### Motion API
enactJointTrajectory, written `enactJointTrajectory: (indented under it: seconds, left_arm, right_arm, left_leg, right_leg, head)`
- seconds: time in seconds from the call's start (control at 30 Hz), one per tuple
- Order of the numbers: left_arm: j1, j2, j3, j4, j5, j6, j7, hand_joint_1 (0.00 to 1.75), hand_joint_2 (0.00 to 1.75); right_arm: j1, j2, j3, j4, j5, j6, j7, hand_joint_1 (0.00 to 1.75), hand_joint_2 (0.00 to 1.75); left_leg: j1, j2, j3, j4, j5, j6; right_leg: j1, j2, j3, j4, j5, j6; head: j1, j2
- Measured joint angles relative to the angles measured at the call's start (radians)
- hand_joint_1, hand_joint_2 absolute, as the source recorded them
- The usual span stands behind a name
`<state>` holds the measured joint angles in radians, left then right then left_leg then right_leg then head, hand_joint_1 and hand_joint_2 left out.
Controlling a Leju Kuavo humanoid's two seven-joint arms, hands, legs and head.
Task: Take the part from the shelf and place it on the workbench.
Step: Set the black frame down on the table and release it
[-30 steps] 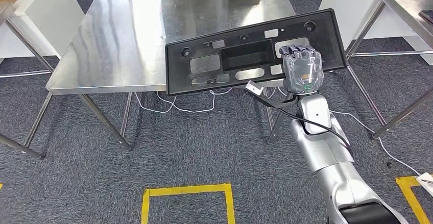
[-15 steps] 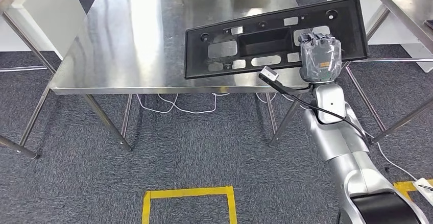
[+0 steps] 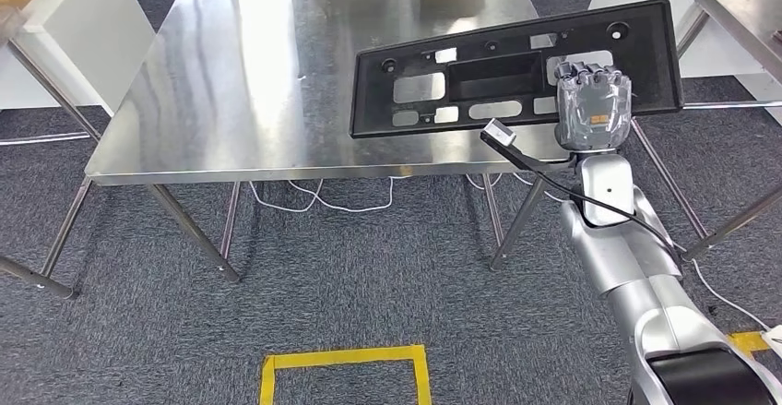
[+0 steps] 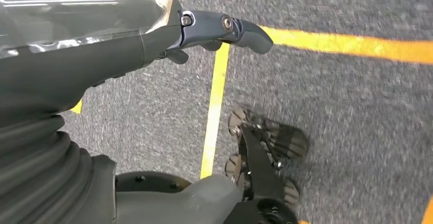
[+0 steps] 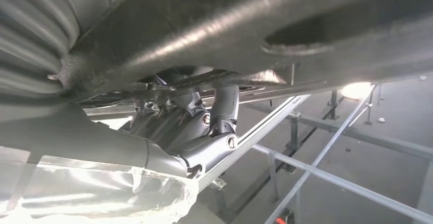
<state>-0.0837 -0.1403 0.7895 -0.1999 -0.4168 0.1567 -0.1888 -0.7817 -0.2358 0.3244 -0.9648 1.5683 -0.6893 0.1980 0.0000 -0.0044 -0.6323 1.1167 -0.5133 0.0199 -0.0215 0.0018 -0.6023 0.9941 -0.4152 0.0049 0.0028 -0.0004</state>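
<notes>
Part (image 3: 516, 68) carried farther over the bench since a second ago, up and to the right.
Right hand (image 3: 595, 110) grips the black part near its right end, holding it tilted above the steel bench's (image 3: 231, 82) front right corner. Left hand (image 4: 219, 27) hangs over carpet and yellow tape (image 4: 214, 106), fingers loose, holding nothing. A second bench (image 3: 738, 17) stands right; cables (image 3: 313, 197) trail underneath.

Head view: bright, even overhead light; my steel workbench (image 3: 277, 73) carries streaky glare toward 10 o'clock.
Shadows: soft, faint on the carpet (image 3: 350, 276).
Left wrist view: sharp near my left hand (image 4: 224, 30), slight blur at 5 o'clock.
Right wrist view: dim, backlit; the part (image 5: 245, 25) looms out of focus; glare spot at 3 o'clock.
</notes>
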Motion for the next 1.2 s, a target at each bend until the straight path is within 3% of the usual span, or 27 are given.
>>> enactJointTrajectory:
  seconds: [0.07,0.1,0.13,0.17,0.23,0.3,0.4,0.47,0.57,0.6,0.63,0.67,0.73,0.8,0.83,0.97,1.03,1.1,1.13,1.17,1.2]
  left_arm:
    - [0.0,0.0,0.001,0.0,-0.003,0.0,0.0,0.0,1.75]
    - [0.0,0.0,0.001,0.0,-0.003,0.0,0.0,0.0,1.75]
    - [0.0,0.0,0.002,0.0,-0.003,0.0,0.0,0.0,1.75]
    - [0.0,0.001,0.003,0.0,-0.003,0.0,0.0,0.0,1.75]
    - [0.0,0.003,0.007,0.0,-0.003,0.0,0.0,0.0,1.75]
    - [0.0,0.004,0.01,0.0,-0.003,0.0,0.0,0.0,1.75]
    - [-0.001,0.004,0.014,0.0,-0.003,0.001,0.0,0.0,1.75]
    - [-0.001,0.004,0.015,0.0,-0.003,0.001,-0.001,0.0,1.75]
    - [-0.002,0.005,0.017,0.0,-0.003,0.002,-0.002,0.0,1.75]
    - [-0.002,0.006,0.018,0.0,-0.003,0.002,-0.002,0.0,1.75]
    - [-0.001,0.006,0.018,0.0,-0.003,0.001,-0.002,0.0,1.75]
    - [-0.001,0.006,0.018,0.0,-0.004,0.001,-0.002,0.0,1.75]
    - [-0.001,0.006,0.018,0.0,-0.005,0.0,-0.002,0.0,1.75]
    - [-0.002,0.006,0.018,0.0,-0.007,0.0,-0.001,0.0,1.75]
    - [-0.002,0.006,0.018,0.0,-0.009,0.0,-0.001,0.0,1.75]
    - [-0.002,0.008,0.019,-0.001,-0.019,0.0,-0.001,0.0,1.75]
    - [-0.002,0.008,0.019,-0.002,-0.022,-0.002,-0.001,0.0,1.75]
    - [-0.001,0.008,0.021,-0.002,-0.022,-0.005,-0.002,0.0,1.75]
    - [-0.001,0.008,0.022,-0.002,-0.022,-0.006,-0.002,0.0,1.75]
    - [-0.001,0.009,0.023,-0.002,-0.022,-0.006,-0.002,0.0,1.75]
    - [-0.001,0.01,0.024,-0.002,-0.022,-0.006,-0.002,0.0,1.75]
  right_arm:
    - [0.001,-0.001,0.003,0.0,0.0,0.0,0.001,1.75,1.75]
    - [0.003,-0.001,0.004,0.0,0.0,0.0,0.001,1.75,1.75]
    - [0.005,-0.001,0.006,0.0,0.0,0.0,0.001,1.75,1.75]
    - [0.007,-0.002,0.007,0.0,0.0,0.0,0.001,1.75,1.75]
    - [0.009,-0.002,0.01,0.0,0.0,0.0,0.0,1.75,1.75]
    - [0.006,-0.005,0.011,-0.001,0.0,0.0,-0.004,1.75,1.75]
    - [0.003,-0.008,0.009,-0.001,0.0,0.0,-0.018,1.75,1.75]
    - [0.001,-0.009,0.003,-0.001,0.0,0.0,-0.022,1.75,1.75]
    - [0.004,-0.015,-0.007,0.001,0.0,0.0,-0.02,1.75,1.75]
    - [0.006,-0.017,-0.009,0.003,0.0,0.0,-0.018,1.75,1.75]
    - [0.009,-0.019,-0.011,0.005,0.0,0.0,-0.016,1.75,1.75]
    - [0.012,-0.02,-0.013,0.006,0.0,0.0,-0.014,1.75,1.75]
    - [0.014,-0.024,-0.019,0.008,0.0,-0.001,-0.012,1.75,1.75]
    - [0.014,-0.025,-0.027,0.008,0.0,-0.001,-0.012,1.75,1.75]
    - [0.016,-0.026,-0.031,0.008,0.0,-0.001,-0.011,1.75,1.75]
    - [0.021,-0.025,-0.034,0.007,0.0,-0.001,-0.003,1.75,1.75]
    - [0.021,-0.018,-0.038,0.007,0.0,-0.002,-0.015,1.75,1.75]
    - [0.023,-0.006,-0.043,0.008,0.0,-0.002,-0.034,1.75,1.75]
    - [0.025,0.001,-0.044,0.009,0.0,-0.002,-0.041,1.75,1.75]
    - [0.028,0.006,-0.045,0.01,0.0,-0.002,-0.046,1.75,1.75]
    - [0.03,0.009,-0.046,0.01,0.0,-0.002,-0.048,1.75,1.75]
  left_leg:
    - [0.007,0.001,-0.074,0.136,-0.055,-0.01]
    - [0.011,0.001,-0.104,0.182,-0.064,-0.014]
    - [0.014,0.001,-0.117,0.191,-0.051,-0.017]
    - [0.018,0.002,-0.107,0.155,-0.019,-0.019]
    - [0.023,0.001,-0.044,0.011,0.06,-0.019]
    - [0.021,0.0,0.001,-0.084,0.093,-0.013]
    - [0.013,-0.001,0.011,-0.1,0.089,0.006]
    - [0.013,-0.001,0.019,-0.108,0.091,0.024]
    - [0.012,-0.001,0.026,-0.111,0.087,0.039]
    - [0.011,-0.001,0.029,-0.111,0.085,0.041]
    - [0.01,-0.002,0.031,-0.11,0.082,0.041]
    - [0.009,-0.003,0.035,-0.11,0.079,0.04]
    - [0.007,-0.004,0.044,-0.109,0.071,0.035]
    - [0.002,-0.005,0.05,-0.107,0.061,0.026]
    - [-0.001,-0.005,0.051,-0.106,0.057,0.021]
    - [0.004,-0.001,0.044,-0.078,0.032,0.0]
    - [0.008,0.0,-0.008,0.029,-0.017,-0.012]
    - [0.012,0.001,-0.085,0.16,-0.061,-0.02]
    - [0.013,0.001,-0.108,0.185,-0.057,-0.022]
    - [0.015,0.001,-0.109,0.168,-0.03,-0.022]
    - [0.016,0.001,-0.091,0.113,0.011,-0.021]
  right_leg:
    - [0.0,0.0,0.004,0.0,-0.004,-0.008]
    - [0.0,0.001,0.006,0.0,-0.006,-0.008]
    - [-0.001,0.002,0.009,0.001,-0.008,-0.008]
    - [-0.002,0.003,0.013,0.001,-0.012,-0.006]
    - [-0.002,0.006,0.024,0.001,-0.02,0.003]
    - [0.003,0.007,0.029,0.002,-0.027,0.015]
    - [0.008,0.007,0.028,0.001,-0.034,0.033]
    - [0.008,0.005,0.01,0.04,-0.053,0.037]
    - [0.006,0.004,-0.092,0.23,-0.121,0.027]
    - [0.006,0.004,-0.126,0.282,-0.133,0.028]
    - [0.006,0.004,-0.141,0.297,-0.128,0.034]
    - [0.006,0.004,-0.135,0.271,-0.107,0.042]
    - [0.006,0.002,-0.075,0.13,-0.042,0.054]
    - [0.011,-0.001,-0.023,0.022,0.0,0.05]
    - [0.014,-0.001,-0.013,0.003,0.005,0.042]
    - [0.003,0.002,-0.003,0.0,-0.001,0.013]
    - [0.0,0.002,0.007,-0.001,-0.008,-0.001]
    - [0.002,0.002,0.015,-0.001,-0.015,-0.009]
    - [0.002,0.003,0.02,0.0,-0.019,-0.01]
    - [0.002,0.005,0.026,0.0,-0.024,-0.009]
    - [0.001,0.006,0.034,0.0,-0.029,-0.006]
  head:
    - [-0.001,0.0]
    - [-0.002,0.0]
    - [-0.002,0.0]
    - [-0.002,0.0]
    - [-0.002,0.0]
    - [-0.001,0.0]
    - [0.002,0.0]
    - [0.002,0.0]
    - [0.005,0.0]
    - [0.005,0.0]
    - [0.005,0.0]
    - [0.005,0.0]
    - [0.006,0.0]
    - [0.004,0.0]
    - [0.004,0.0]
    - [0.001,0.0]
    - [-0.003,0.0]
    - [-0.005,0.0]
    - [-0.005,0.0]
    - [-0.005,0.0]
    - [-0.006,0.0]
